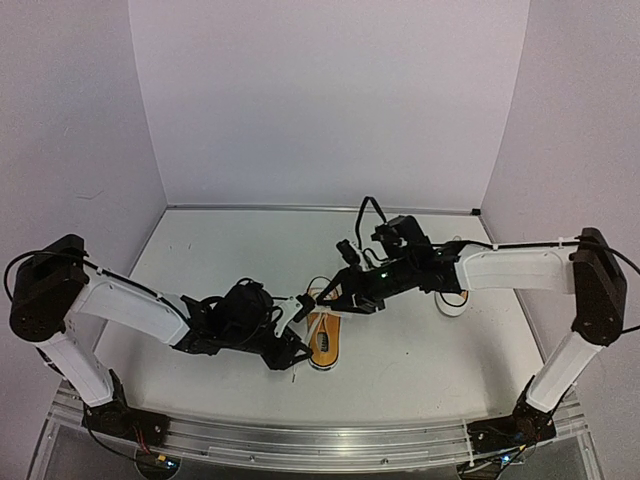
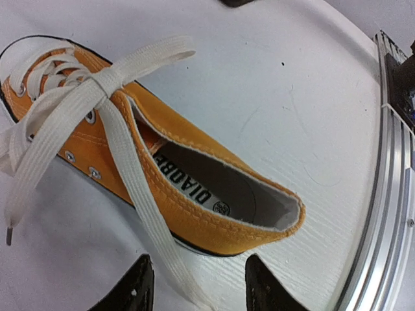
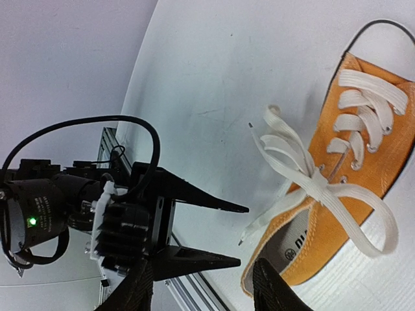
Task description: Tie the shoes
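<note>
One orange-yellow shoe [image 1: 326, 338] lies mid-table between the two grippers; it also shows in the left wrist view [image 2: 194, 207] and the right wrist view [image 3: 363, 168]. Its white laces [image 3: 318, 184] are crossed in a knot with a loop, and loose ends trail off. My left gripper [image 1: 299, 330] is open beside the heel; one lace [image 2: 130, 175] runs down between its fingers [image 2: 133, 291] ungripped. My right gripper [image 1: 341, 297] is open just above the shoe, its fingers [image 3: 272, 291] empty. A second shoe [image 1: 450, 304] is mostly hidden under the right arm.
The aluminium rail [image 2: 382, 194] of the table's near edge lies some way in front of the left gripper. White walls enclose the table on the back and sides. The left gripper [image 3: 243, 234] shows in the right wrist view, a lace tip between its open fingertips.
</note>
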Robot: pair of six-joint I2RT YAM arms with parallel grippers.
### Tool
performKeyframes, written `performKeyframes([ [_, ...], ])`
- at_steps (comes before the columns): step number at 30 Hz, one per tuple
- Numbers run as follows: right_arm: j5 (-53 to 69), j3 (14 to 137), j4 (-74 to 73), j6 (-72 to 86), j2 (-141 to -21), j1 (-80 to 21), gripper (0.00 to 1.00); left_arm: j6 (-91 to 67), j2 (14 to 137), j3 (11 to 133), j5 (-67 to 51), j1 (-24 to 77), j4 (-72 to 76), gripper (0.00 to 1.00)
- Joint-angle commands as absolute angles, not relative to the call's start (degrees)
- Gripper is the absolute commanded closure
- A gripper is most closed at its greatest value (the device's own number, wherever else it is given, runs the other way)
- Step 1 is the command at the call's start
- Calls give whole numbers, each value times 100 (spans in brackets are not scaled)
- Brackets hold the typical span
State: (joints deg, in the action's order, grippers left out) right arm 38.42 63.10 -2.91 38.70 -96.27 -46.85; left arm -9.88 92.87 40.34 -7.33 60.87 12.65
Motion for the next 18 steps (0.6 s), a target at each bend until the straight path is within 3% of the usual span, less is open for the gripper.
performKeyframes([
  [1, 3996, 6060, 17, 3841, -8677, -4325, 50, -949, 9833, 4289, -599, 6119, 781, 54],
  [7, 3819, 5445, -276, 3745, -8115, -3771, 45, -996, 9961, 4449, -327, 6133, 567, 66],
  [13, 3479, 5135, -541, 3617, -7857, -3575, 41, -879, 9540, 4580, -485, 6182, 277, 99],
  [18, 3280, 4865, -606, 3603, -7748, -3404, 40, -719, 8695, 4868, -681, 6249, -162, 100],
])
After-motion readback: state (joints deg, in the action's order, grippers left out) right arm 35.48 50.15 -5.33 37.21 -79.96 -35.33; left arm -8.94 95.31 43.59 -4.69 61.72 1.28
